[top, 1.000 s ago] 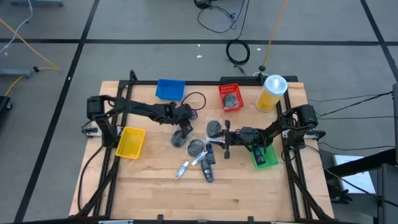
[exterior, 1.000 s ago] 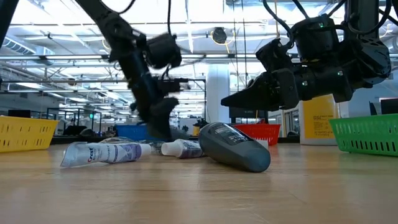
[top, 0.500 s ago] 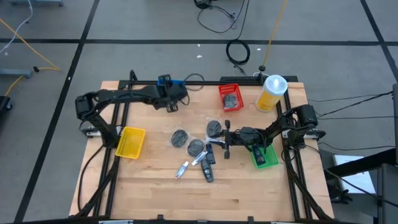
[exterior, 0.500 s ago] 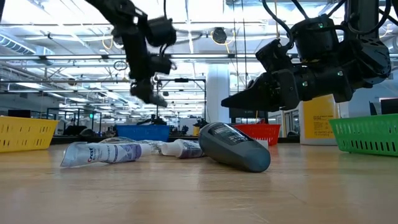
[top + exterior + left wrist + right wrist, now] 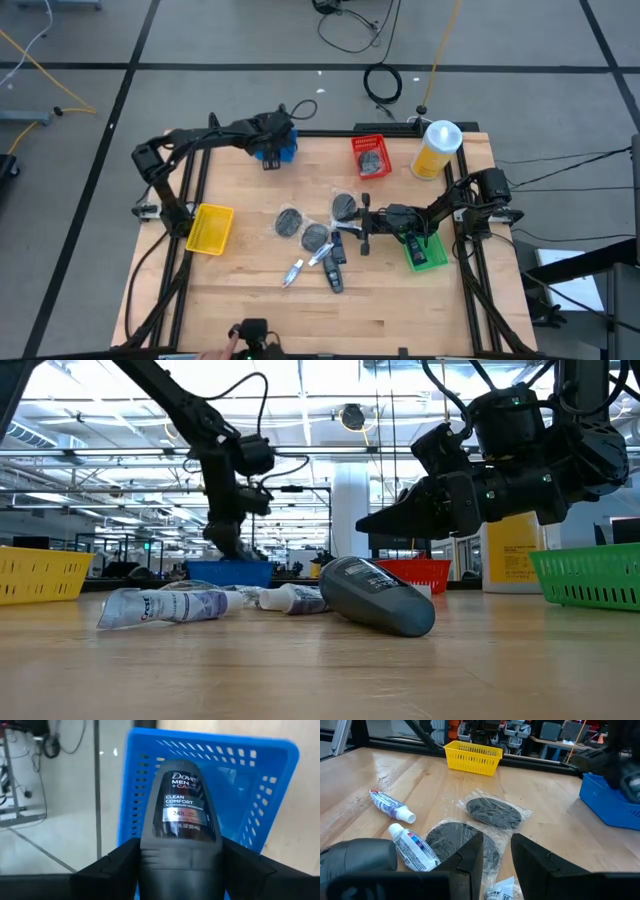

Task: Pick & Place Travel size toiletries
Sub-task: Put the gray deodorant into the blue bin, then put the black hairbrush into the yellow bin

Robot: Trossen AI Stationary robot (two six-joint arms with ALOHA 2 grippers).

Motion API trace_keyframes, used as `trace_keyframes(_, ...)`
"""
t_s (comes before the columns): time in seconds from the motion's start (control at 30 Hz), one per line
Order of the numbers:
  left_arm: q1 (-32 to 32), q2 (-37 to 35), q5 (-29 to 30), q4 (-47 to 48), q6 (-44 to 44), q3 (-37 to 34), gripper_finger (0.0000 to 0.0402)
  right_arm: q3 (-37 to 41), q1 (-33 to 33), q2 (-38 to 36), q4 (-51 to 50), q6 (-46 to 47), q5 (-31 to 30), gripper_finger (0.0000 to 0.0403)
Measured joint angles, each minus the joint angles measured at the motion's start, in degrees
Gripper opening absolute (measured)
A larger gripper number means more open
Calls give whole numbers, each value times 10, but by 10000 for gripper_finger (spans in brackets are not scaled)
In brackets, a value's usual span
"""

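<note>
Left wrist view shows the left tool point(image 5: 180, 865) clamped on a dark deodorant bottle point(image 5: 181, 812), its long axis pointing into the blue bin point(image 5: 260, 775) directly beneath. Right tool point(image 5: 362, 222) hovers over the wrapped discs point(image 5: 290, 222) mid-counter, fingers slightly apart, holding nothing.

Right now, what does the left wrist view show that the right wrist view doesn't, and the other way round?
Left wrist only: a dark deodorant bottle between the left claw's fingers, over the blue bin.
Right wrist only: the yellow bin, two small tubes, grey discs in clear wrappers, and the right claw low over them, holding nothing.
Both: the blue bin and the wooden table.
</note>
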State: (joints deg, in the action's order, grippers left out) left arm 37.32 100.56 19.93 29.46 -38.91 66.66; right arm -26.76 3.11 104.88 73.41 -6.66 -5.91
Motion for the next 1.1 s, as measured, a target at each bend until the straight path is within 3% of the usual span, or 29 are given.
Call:
trace_keyframes(0.4, 0, 28, 0, -36, -8, 0, 261, 0, 0, 0, -4, 0, 0, 91)
trace_keyframes(0.63, -29, -16, 109, -18, 10, 3, 260, 0, 0, 0, -4, 0, 0, 91)
trace_keyframes(0.77, -70, -75, 151, 17, 100, 3, 256, 0, 0, 0, -4, 0, 0, 91)
trace_keyframes(0.87, -105, -126, 114, 60, 222, 4, 248, 0, 1, 0, -4, 0, 0, 91)
trace_keyframes(0.97, -142, -169, 7, 92, 336, -5, 238, 6, 10, -8, -6, -4, 0, 91)
trace_keyframes(1.1, -222, -208, -63, 2, 420, -81, 222, 34, 28, -70, -12, -22, -4, 91)
